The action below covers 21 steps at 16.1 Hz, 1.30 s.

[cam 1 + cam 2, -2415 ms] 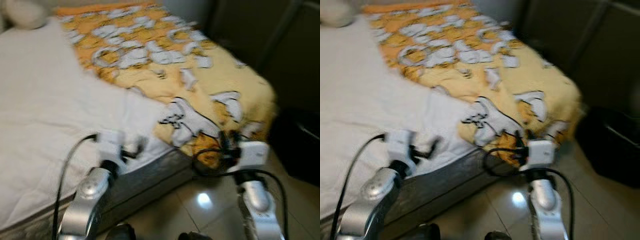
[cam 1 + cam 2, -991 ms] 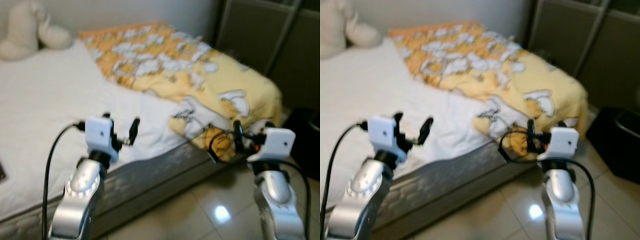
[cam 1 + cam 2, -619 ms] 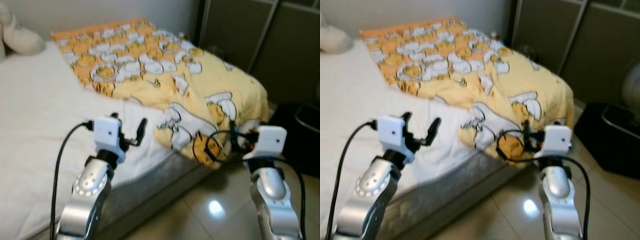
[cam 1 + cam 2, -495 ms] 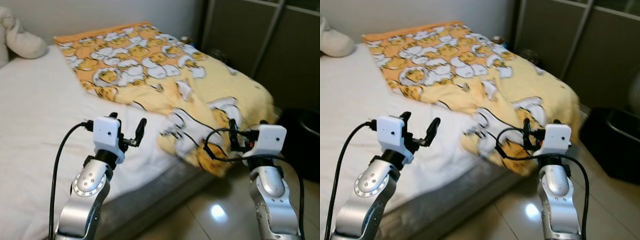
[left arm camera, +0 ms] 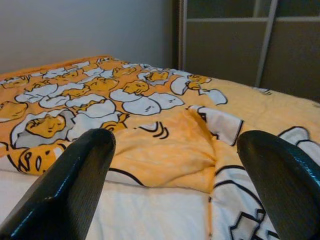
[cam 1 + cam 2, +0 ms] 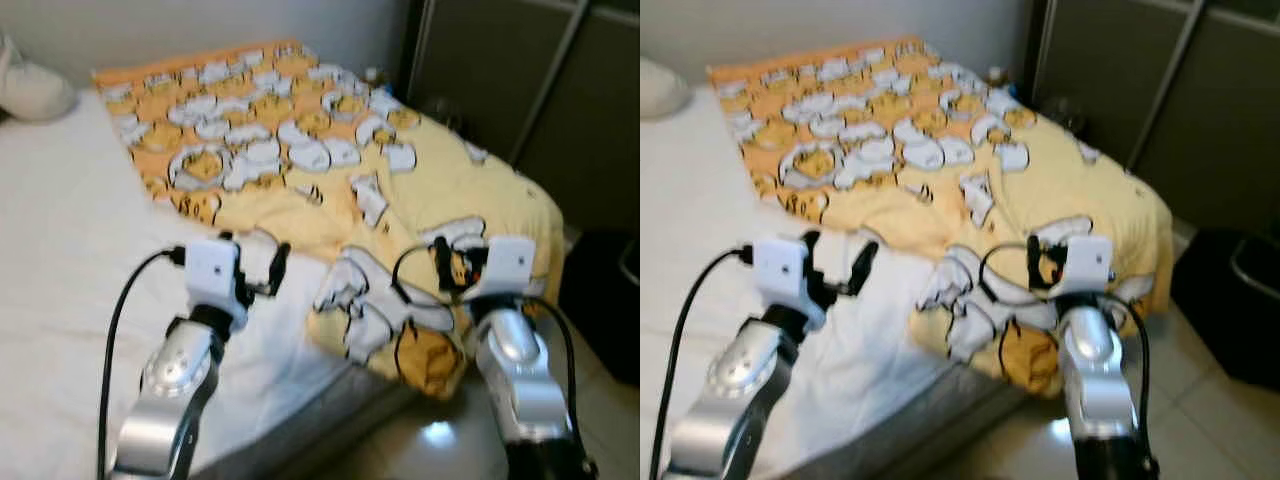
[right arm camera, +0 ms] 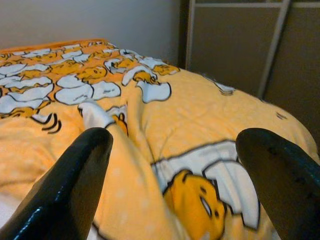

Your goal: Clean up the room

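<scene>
Left eye view: the bed carries a white sheet and a yellow blanket with a cartoon print. The blanket covers the bed's far side and hangs over its corner toward the floor. The left pincer is raised above the sheet, just beside the blanket's edge, fingers spread. The right pincer is raised over the hanging corner of the blanket, fingers spread. A pale plush item lies at the head of the bed.

Left wrist view: two black fingers stand well apart, gripping nothing; the blanket lies beyond them, a dark wardrobe behind it.

Right wrist view: two black fingers stand well apart over the blanket, gripping nothing.
</scene>
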### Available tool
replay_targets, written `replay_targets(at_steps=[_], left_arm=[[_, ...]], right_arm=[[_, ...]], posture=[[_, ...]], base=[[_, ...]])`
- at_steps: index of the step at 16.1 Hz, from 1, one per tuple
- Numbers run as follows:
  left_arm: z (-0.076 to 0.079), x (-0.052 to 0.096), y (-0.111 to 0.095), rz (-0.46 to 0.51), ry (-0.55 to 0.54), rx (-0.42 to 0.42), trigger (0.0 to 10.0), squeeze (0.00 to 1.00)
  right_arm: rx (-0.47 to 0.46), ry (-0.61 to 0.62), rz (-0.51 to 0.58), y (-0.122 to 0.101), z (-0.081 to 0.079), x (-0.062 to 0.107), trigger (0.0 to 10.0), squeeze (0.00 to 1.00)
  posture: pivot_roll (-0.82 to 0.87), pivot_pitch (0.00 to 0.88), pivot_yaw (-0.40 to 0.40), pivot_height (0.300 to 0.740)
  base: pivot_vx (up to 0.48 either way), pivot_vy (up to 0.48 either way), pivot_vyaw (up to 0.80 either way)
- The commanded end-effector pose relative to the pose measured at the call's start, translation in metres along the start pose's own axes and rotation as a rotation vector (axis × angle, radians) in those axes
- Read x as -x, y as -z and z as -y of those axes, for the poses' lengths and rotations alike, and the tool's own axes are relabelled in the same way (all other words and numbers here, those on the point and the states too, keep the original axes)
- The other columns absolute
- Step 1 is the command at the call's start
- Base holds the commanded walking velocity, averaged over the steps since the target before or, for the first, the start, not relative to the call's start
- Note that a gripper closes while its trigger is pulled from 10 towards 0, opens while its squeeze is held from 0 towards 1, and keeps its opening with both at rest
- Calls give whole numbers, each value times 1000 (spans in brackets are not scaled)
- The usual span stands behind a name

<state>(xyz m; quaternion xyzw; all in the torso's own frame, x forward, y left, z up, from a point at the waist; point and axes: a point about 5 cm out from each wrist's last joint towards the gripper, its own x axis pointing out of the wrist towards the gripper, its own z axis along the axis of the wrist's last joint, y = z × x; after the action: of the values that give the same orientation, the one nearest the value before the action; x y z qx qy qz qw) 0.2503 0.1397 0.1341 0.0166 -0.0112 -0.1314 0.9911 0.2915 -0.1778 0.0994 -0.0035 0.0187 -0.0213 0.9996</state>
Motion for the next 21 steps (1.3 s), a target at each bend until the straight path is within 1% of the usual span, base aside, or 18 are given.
replay_targets(at_steps=[1, 2, 3, 4, 5, 6, 8, 9, 10, 12, 13, 15, 16, 17, 18, 19, 20, 21], left_arm=[[-3, 6, -1, -13, 36, -29, 10000, 0], [5, 12, -1, -35, 187, -87, 10000, 0], [7, 14, -1, -41, 234, -104, 10000, 0], [8, 25, -5, -66, 353, -149, 10000, 0], [8, 29, -7, -77, 395, -164, 10000, 0], [9, 39, -15, -87, 470, -194, 10000, 0], [9, 48, -26, -98, 546, -222, 10000, 0], [10, 54, -31, -103, 561, -219, 10000, 0], [11, 60, -33, -118, 565, -184, 10000, 0], [15, 68, -35, -137, 558, -159, 10000, 0], [17, 72, -33, -152, 556, -134, 10000, 0], [23, 78, -31, -180, 574, -108, 10000, 0], [24, 79, -31, -189, 577, -96, 10000, 0], [24, 80, -30, -208, 560, -53, 10000, 0], [20, 80, -29, -231, 512, 18, 10000, 0], [19, 80, -29, -233, 495, 31, 10000, 0], [18, 80, -30, -231, 481, 30, 10000, 0], [18, 81, -31, -232, 479, 26, 10000, 0]], right_arm=[[-37, -14, -30, 9, -8, -1, 10000, 0], [-44, -4, -73, 22, -9, -5, 10000, 0], [-48, 1, -88, 27, -9, -6, 10000, 0], [-59, 10, -131, 38, -11, -14, 10000, 0], [-63, 11, -147, 42, -12, -16, 10000, 0], [-58, 7, -176, 48, -17, -21, 10000, 0], [-46, 1, -197, 52, -24, -29, 10000, 0], [-34, -3, -196, 51, -26, -32, 10000, 0], [-28, -3, -203, 50, -29, -37, 10000, 0], [-18, 2, -212, 51, -28, -41, 10000, 0], [-30, 9, -236, 53, -28, -41, 10000, 0], [-99, 23, -311, 61, -30, -40, 10000, 0], [-118, 25, -325, 63, -31, -39, 10000, 0], [-141, 10, -350, 66, -34, -38, 10000, 0], [-162, -9, -395, 72, -38, -35, 8078, 0], [-165, -15, -405, 73, -40, -34, 4510, 0], [-185, -34, -421, 75, -43, -34, 0, 0], [-198, -50, -425, 75, -47, -33, 0, 0]], posture=[[36, 0, 43, 740], [81, 0, 62, 740], [81, 0, 62, 740], [134, 41, 107, 740], [142, 49, 114, 740], [189, 97, 145, 740], [229, 134, 170, 740], [245, 158, 182, 740], [250, 175, 189, 740], [253, 198, 189, 740], [251, 214, 181, 740], [251, 223, 163, 740], [252, 225, 161, 740], [253, 227, 153, 740], [256, 233, 143, 740], [256, 233, 143, 740], [260, 235, 135, 740], [261, 235, 133, 740]], base=[[0, 0, 0], [0, 0, 0], [0, 0, 0], [0, 0, 0], [0, 0, 0], [0, 0, 0], [0, 0, 0], [0, 0, 0], [0, 0, 0], [0, 0, 0], [0, 0, 0], [0, 0, 0], [0, 0, 0], [0, 0, 0], [0, 0, 0], [0, 0, 0], [0, 0, 0], [0, 0, 0]])
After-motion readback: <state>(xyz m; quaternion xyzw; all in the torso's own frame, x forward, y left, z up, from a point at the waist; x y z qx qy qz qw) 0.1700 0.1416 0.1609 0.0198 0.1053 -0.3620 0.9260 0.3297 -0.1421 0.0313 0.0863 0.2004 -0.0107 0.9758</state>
